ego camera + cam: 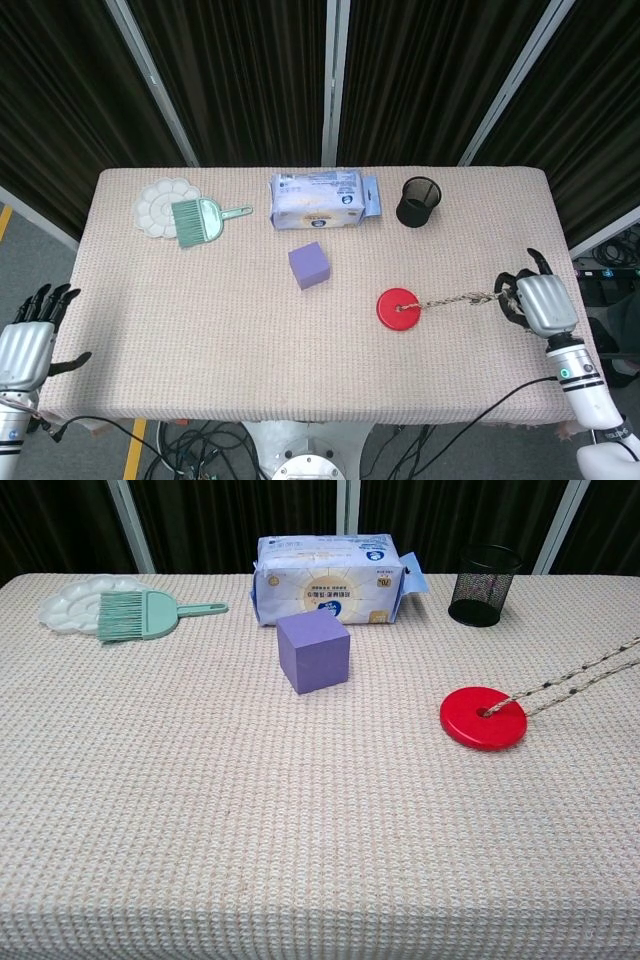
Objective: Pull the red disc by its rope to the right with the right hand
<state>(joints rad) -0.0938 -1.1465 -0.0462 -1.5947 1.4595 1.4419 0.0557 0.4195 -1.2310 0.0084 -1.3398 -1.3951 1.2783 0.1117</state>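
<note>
The red disc (398,307) (484,718) lies flat on the table, right of centre. Its braided rope (458,299) (572,680) runs taut from the disc's hole to the right. My right hand (541,303) grips the rope's far end near the table's right edge, fingers curled around it; the chest view cuts this hand off. My left hand (28,342) hangs beside the table's left front corner, fingers apart, holding nothing.
A purple cube (309,265) stands left of the disc. At the back are a wipes pack (322,199), a black mesh cup (419,202), a green brush (204,220) and a white palette (161,206). The woven table cover (200,330) stretches out in front.
</note>
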